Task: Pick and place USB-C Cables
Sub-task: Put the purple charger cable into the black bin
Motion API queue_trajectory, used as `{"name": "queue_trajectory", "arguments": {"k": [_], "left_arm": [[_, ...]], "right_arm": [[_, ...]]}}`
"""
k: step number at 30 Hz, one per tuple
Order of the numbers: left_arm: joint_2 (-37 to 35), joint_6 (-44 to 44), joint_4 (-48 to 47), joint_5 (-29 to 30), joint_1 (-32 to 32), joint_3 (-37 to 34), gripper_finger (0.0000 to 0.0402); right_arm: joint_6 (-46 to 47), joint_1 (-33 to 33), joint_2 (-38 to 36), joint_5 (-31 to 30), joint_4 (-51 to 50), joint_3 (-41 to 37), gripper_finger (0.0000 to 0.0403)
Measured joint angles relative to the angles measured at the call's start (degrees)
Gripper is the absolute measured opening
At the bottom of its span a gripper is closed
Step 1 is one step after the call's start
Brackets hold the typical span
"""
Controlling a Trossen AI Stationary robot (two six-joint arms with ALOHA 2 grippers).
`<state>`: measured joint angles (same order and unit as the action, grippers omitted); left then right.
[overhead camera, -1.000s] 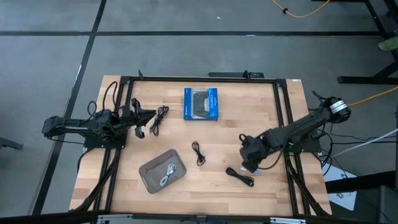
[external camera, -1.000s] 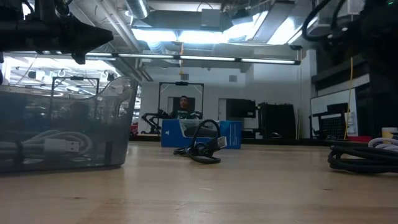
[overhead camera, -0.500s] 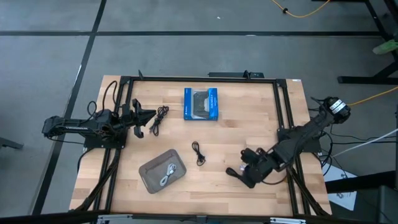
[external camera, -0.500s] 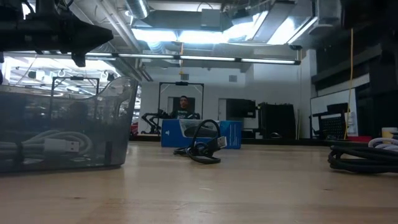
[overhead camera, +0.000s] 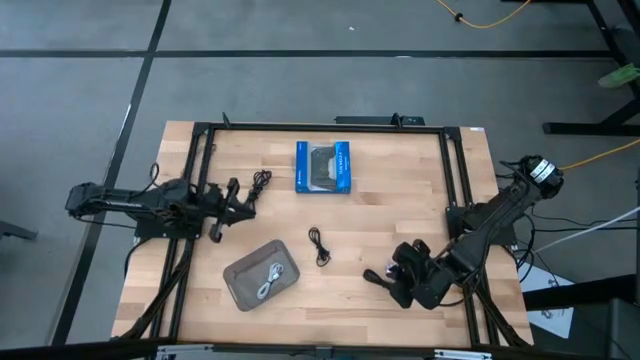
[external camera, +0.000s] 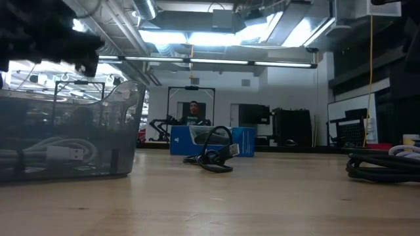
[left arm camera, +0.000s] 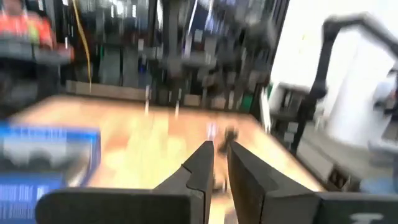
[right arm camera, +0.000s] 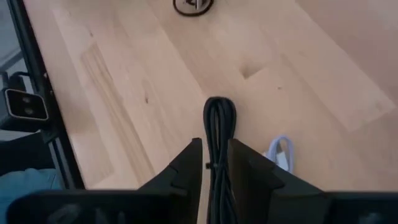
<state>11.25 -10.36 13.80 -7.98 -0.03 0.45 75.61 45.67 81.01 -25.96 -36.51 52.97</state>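
Observation:
A long black USB-C cable bundle [overhead camera: 378, 279] lies at the table's near right; it also shows in the low view [external camera: 384, 165]. My right gripper [overhead camera: 397, 283] is low over it, part open. A small black cable [overhead camera: 320, 246] lies mid-table. Another black cable [overhead camera: 260, 184] lies at the far left, just beyond my left gripper [overhead camera: 240, 196], which is slightly open and empty [left arm camera: 219, 163]. A white cable [overhead camera: 268, 281] lies in the grey tray [overhead camera: 240, 272]. My right gripper holds nothing; the black cable bundle lies on the table below its two fingers [right arm camera: 189, 163]. The fingers slant down from the table's right and are above the bundle. The bundle's looped end [right arm camera: 219, 107] lies on the table.
A blue-edged flat box [overhead camera: 324, 166] lies at the far middle. A small white looped thing [right arm camera: 280, 152] lies on the table beside the black cable bundle. Black frame rails [overhead camera: 452, 170] run along the table's left and right sides. A person [external camera: 193, 113] stands far back in the room.
My right gripper has gone toward the table's near edge and is above the black cable bundle at the near right, which still lies on the table. My left gripper has shifted a little toward the table's near edge.

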Motion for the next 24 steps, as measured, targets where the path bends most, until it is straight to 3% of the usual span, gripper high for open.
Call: {"name": "queue_trajectory", "arguments": {"k": [12,17,20,24], "left_arm": [[0.92,-4.54,-10.27,0.42,-0.14,1.07,0.0041],[0.92,-4.40,-20.80,6.62,-0.14,3.61,0.0032],[0.92,-4.18,-21.79,8.70,-0.12,3.78,0.0014],[0.92,-4.17,-21.96,7.33,-0.12,3.78,0.0003]], "right_arm": [[8.19,1.67,2.91,0.62,-2.25,0.02,0.0080],[8.34,1.67,6.27,3.25,-2.39,0.02,0.0080],[8.35,1.67,7.81,3.45,-2.33,0.02,0.0080],[8.35,1.64,8.78,3.54,-2.51,0.02,0.0080]]}}
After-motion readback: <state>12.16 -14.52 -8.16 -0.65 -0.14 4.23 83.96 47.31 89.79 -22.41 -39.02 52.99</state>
